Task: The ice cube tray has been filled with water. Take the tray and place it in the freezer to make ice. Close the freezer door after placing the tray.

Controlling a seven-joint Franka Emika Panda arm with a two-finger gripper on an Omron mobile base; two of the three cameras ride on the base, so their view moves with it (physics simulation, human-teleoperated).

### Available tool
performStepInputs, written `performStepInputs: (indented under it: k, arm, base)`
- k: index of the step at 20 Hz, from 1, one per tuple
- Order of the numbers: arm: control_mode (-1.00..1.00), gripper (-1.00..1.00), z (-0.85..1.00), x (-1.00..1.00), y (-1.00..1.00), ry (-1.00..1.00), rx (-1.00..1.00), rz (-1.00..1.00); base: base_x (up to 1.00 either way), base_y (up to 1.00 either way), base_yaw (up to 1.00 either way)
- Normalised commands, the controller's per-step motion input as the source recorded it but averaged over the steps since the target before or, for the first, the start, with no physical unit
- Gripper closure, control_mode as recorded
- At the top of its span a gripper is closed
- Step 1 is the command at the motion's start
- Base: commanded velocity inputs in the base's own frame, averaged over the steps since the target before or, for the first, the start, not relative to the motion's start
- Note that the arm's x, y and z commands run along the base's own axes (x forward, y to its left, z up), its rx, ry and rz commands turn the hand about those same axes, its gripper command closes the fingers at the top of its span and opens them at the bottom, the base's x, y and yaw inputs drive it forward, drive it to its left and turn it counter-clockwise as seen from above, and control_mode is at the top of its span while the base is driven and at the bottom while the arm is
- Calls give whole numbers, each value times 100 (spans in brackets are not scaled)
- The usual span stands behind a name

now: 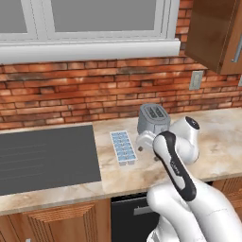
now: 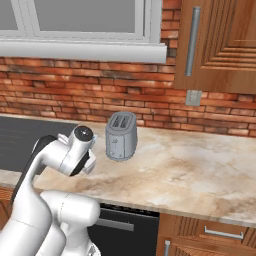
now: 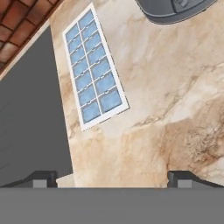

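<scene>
White arm, dark joints: folded forward from the base, elbow raised, wrist bent downward. End effector: pointing down, hovering, holding nothing. Two dark fingertips set wide apart, one at each side of the hand view; jaws fully spread, touching nothing.

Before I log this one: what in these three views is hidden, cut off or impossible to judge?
- Ice cube tray: in the right base view, the arm stands in front of where it lies.
- Toaster: cut off by the hand view's top edge; only its base shows.
- Pincer: in the hand view just the two tips show, set wide apart; in the left base view the forearm covers part of it.
- Upper cabinet: cropped by the top and right edges.
</scene>
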Motion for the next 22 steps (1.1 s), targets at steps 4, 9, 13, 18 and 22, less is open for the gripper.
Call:
performStepInputs:
  k: [4, 9, 13, 18, 22]
  arm:
    - [-100, -100, -20, 31, 0, 0, 6, 0]
    - [-100, -100, -36, 34, 0, 0, 6, 0]
    - [-100, -100, -45, 31, 7, 0, 2, 0]
    - [-100, -100, -40, 26, 17, 0, 0, 0]
    - [-100, -100, -32, 21, 14, 0, 0, 0]
  base:
    - [0, 0, 0]
    - [0, 0, 0]
    - [0, 0, 0]
    - [0, 0, 0]
    - [0, 0, 0]
